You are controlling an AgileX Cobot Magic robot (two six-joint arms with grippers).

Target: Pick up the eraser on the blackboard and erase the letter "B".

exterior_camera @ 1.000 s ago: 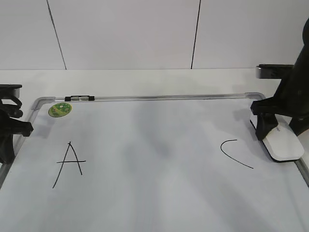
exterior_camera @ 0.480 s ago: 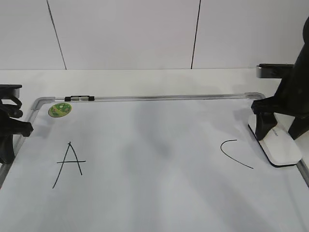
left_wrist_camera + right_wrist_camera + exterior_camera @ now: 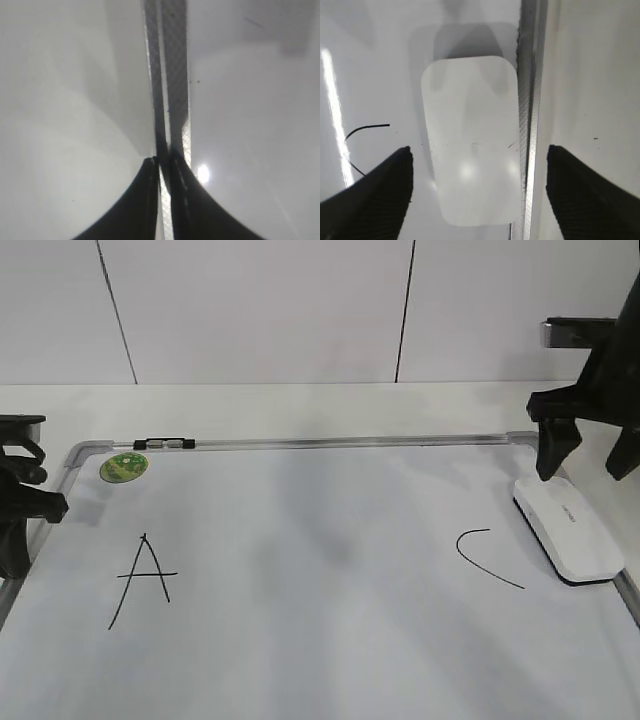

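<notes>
The white eraser (image 3: 568,530) lies flat on the blackboard (image 3: 350,441), against its right frame edge; it also shows in the right wrist view (image 3: 470,145). My right gripper (image 3: 583,472) hangs open just above the eraser's far end, one finger on each side, touching nothing (image 3: 479,155). My left gripper (image 3: 18,535) is at the board's left edge, with its jaws together over the metal frame (image 3: 172,75) and nothing between them (image 3: 161,162). No letter "B" shows on the board; the middle is blank. A black "A" (image 3: 142,580) and "C" (image 3: 485,555) are drawn.
A round green sticker (image 3: 124,466) sits at the board's far left corner. A dark clip (image 3: 167,443) is on the top frame. The C's stroke (image 3: 367,127) lies left of the eraser. The board's right frame (image 3: 529,100) runs beside the eraser.
My right gripper set the tilted eraser down flat on the board, let go and rose clear of it. The left arm has not moved.
</notes>
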